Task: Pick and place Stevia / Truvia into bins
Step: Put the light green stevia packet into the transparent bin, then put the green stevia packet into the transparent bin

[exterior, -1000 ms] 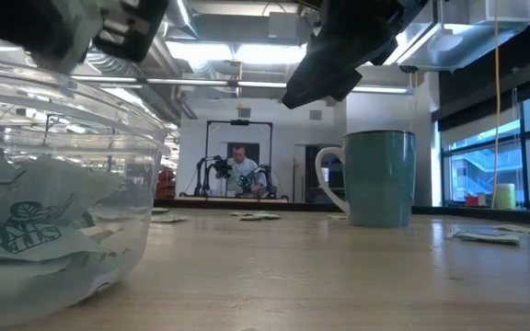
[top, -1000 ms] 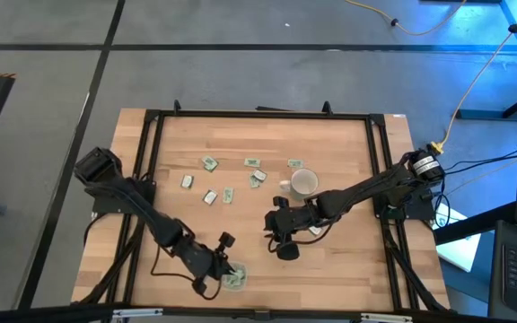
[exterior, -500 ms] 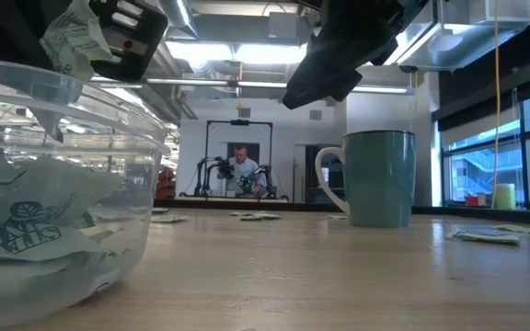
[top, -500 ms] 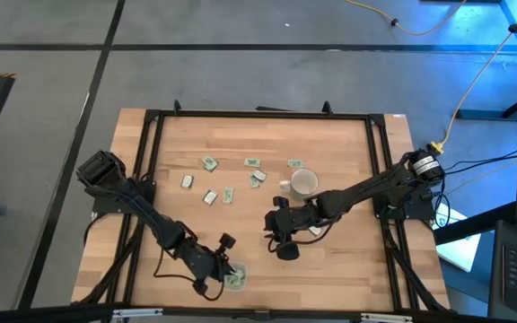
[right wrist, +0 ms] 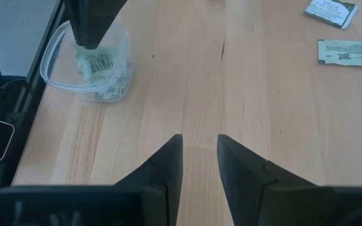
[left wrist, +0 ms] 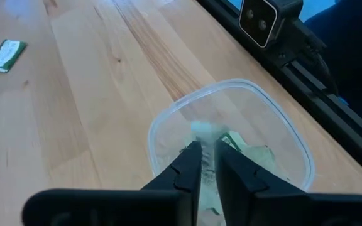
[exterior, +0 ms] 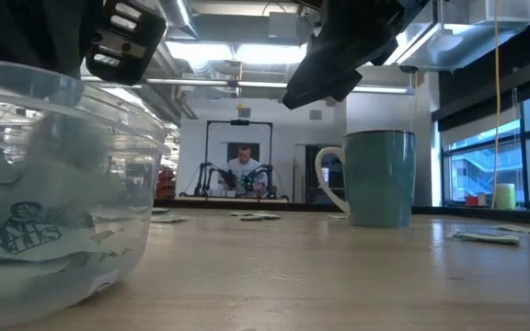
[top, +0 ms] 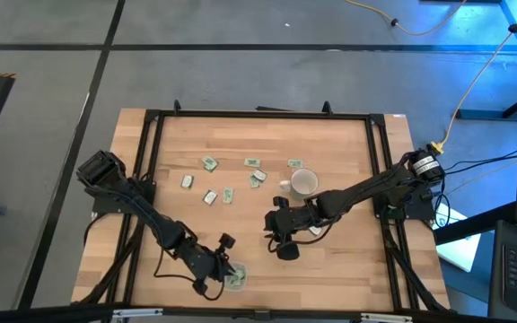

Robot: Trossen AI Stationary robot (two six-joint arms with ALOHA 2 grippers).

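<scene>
Wooden table [top: 348,260] carries scattered sachets [top: 209,163]; a teal mug [top: 304,183]; a clear dish [top: 233,277].

A: What sort of place is this?

B: A robotics lab in an open, industrial-looking hall. The wooden bench [top: 330,260] sits in a black metal frame [top: 258,115] on a grey concrete floor [top: 240,76] marked with dark lines, and a yellow cable [top: 474,81] trails across it.

A: Anything beyond the bench?

B: Yes. The low view shows exposed ceiling ducts [exterior: 201,81] with strip lights, tall windows [exterior: 486,161], and a person [exterior: 243,170] seated at another rig with 2 arms.
</scene>
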